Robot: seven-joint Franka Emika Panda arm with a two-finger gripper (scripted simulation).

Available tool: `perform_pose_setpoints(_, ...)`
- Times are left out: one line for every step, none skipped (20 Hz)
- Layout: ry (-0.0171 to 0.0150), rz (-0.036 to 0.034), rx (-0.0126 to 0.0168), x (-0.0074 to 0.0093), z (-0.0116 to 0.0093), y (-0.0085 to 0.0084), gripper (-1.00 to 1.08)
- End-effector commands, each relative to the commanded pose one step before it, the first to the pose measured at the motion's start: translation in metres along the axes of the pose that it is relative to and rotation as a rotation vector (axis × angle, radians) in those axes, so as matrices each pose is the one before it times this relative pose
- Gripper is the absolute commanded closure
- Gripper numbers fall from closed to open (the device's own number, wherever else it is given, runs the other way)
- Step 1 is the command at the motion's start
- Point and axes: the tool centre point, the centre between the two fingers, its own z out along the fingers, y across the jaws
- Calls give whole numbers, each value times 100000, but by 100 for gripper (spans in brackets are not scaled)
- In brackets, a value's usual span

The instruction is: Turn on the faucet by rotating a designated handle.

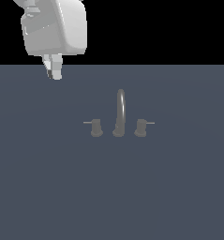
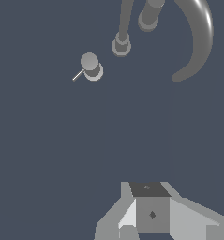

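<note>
In the exterior view you see the faucet (image 1: 120,115) standing mid-floor on the grey surface (image 1: 179,187), its arched spout (image 1: 121,105) between two knobs; the handle (image 1: 96,127), with its rod pointing to the exterior view's left, sits just beside the spout's base, while the gripper (image 1: 54,70) hangs high and well apart toward that view's left, fingers close together and holding nothing, though you cannot tell whether they fully meet. In the wrist view you find a rod-bearing knob (image 2: 91,66), the spout's curve (image 2: 197,42) and the gripper's fingers (image 2: 152,213) apart from the faucet, their gap not readable.
</note>
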Motion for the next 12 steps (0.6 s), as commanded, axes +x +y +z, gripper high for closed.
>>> perform_pose_setpoints(167,4792,303,619,1211,-1071,108)
perform_pose_setpoints(71,1816,71,243,465,-405,108)
perform_pose_setpoints(72,1799,68,242,460,-401,108)
perform_pose_setpoints(74,1783,65,241,456,-397,108)
perform_pose_setpoints(76,1771,61,240,453,-393,108)
perform_pose_setpoints(79,1760,58,240,450,-390,108)
perform_pose_setpoints(81,1752,54,240,448,-387,108)
perform_pose_setpoints(85,1746,50,240,447,-386,108)
perform_pose_setpoints(88,1745,47,242,447,-384,108)
perform_pose_setpoints(92,1747,43,243,448,-384,108)
perform_pose_setpoints(96,1751,39,245,449,-384,108)
perform_pose_setpoints(101,1761,36,248,452,-386,108)
